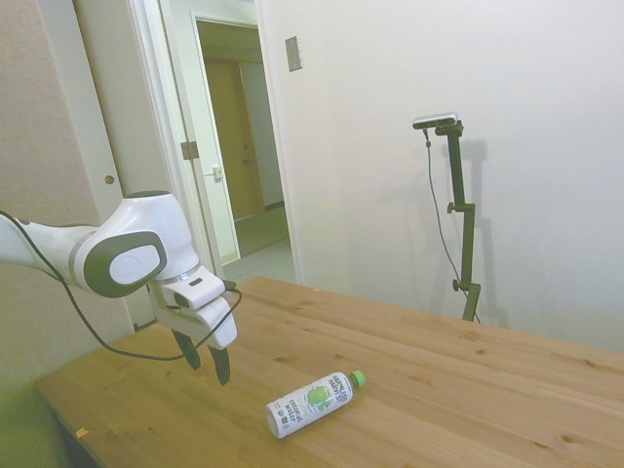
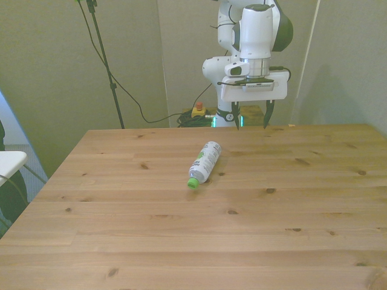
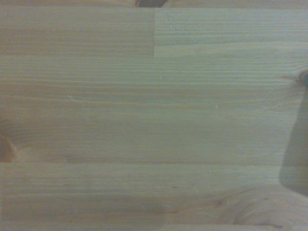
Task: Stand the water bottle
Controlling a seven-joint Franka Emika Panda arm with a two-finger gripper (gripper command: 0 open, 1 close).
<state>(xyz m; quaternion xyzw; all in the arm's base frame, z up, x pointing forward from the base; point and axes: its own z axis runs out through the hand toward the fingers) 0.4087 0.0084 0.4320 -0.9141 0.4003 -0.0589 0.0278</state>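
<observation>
You have a wooden table (image 1: pixel 468 390) filling the lower half of the side view, and an open doorway (image 1: pixel 239 146) at upper left. In the front view's left, black cables (image 2: pixel 130 96) hang against the wall.

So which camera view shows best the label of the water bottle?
The side view: the water bottle lies close, its label facing the camera. In the front view it is smaller, with the label foreshortened. The wrist view shows only the table.

White walls (image 1: pixel 409 117) flank an open doorway (image 1: pixel 239 146) — perhaps a hallway beyond — behind the wooden table (image 1: pixel 439 390).
</observation>
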